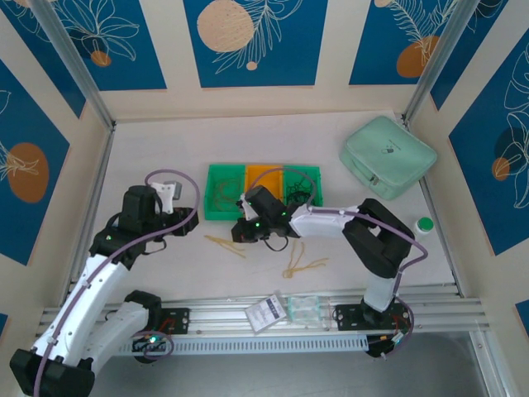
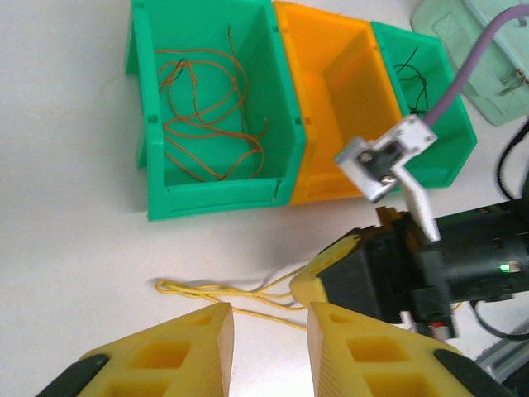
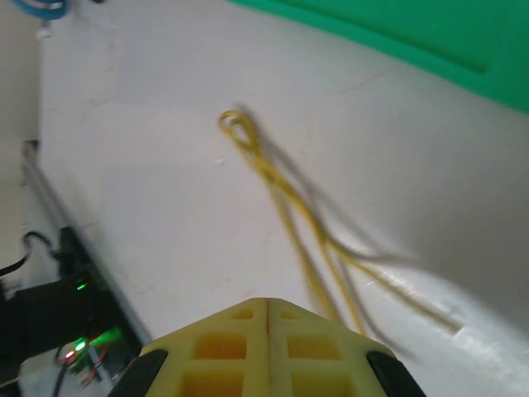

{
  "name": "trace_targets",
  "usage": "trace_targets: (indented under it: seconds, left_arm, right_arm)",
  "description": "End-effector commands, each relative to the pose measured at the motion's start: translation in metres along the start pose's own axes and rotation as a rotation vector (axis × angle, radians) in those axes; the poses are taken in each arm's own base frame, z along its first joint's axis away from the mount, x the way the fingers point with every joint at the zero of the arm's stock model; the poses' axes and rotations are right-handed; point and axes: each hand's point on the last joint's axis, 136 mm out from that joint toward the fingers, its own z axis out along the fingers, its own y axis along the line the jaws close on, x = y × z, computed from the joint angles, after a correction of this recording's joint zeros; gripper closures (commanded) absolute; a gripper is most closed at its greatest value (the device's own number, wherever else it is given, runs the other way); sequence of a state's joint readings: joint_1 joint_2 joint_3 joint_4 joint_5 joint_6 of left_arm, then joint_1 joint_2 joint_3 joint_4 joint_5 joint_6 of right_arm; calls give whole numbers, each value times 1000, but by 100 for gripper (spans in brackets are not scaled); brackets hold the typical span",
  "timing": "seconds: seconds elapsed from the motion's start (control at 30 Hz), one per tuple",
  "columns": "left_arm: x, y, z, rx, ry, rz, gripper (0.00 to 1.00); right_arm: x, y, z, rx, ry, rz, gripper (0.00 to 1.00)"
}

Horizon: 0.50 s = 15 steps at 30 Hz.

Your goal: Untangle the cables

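Cables point(image 1: 225, 245) in pale yellow, flat on the bare surface point(image 1: 149, 153) at 6 o'clock of the bins, with a second yellow loop point(image 1: 302, 263) well apart toward 4 o'clock. Sorted already, by the look of it: red strands point(image 2: 207, 124) in the left green bin point(image 2: 147, 124), dark strands point(image 2: 413, 74) in the right green bin point(image 2: 453, 136), the orange bin point(image 2: 331, 99) between them. Seen from the left wrist, lies at 12 o'clock just ahead of the left end effector point(image 2: 269, 347), long axis running 9 to 3, its 3 o'clock end reaching the other arm's yellow fingertip. Left end effector: fingers parted by a moderate gap, holding nothing. Right end effector point(image 3: 266, 310): pads pressed together with no gap, the yellow strands slanting from a small loop at 11 o'clock down toward 5 o'clock and slipping under the fingertip edge. Cannot tell whether any strand is actually pinched. Judged nearer: the right, at or against one end of the bundle, with the left close to the free 9 o'clock end. Probably calls for closing the left across the long axis near that free end, then drawing toward 9 o'clock, away from the right, to pull the strands apart.
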<state>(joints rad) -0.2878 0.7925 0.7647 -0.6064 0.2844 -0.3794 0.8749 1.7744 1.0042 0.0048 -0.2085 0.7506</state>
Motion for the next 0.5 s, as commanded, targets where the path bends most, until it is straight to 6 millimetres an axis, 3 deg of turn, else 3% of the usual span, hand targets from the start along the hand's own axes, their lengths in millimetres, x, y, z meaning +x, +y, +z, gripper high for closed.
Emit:
trace_targets:
  seconds: [0.0,0.1,0.23,0.33,0.47]
  left_arm:
    - [-3,-2,3,27,-14,25,71]
    - [-4,-3,4,35,-21,33,71]
    - [-6,-3,4,37,-30,38,72]
    - [-5,-3,5,36,-24,38,72]
    - [-5,-2,6,35,-20,34,71]
  right_arm:
    - [-7,41,-29,-192,-18,-49,100]
    - [-10,54,-50,-249,-39,-60,100]
    - [-13,56,-70,-234,-68,-70,100]
    - [-8,35,-66,-99,-35,-48,80]
    - [0,9,-48,54,5,-22,72]
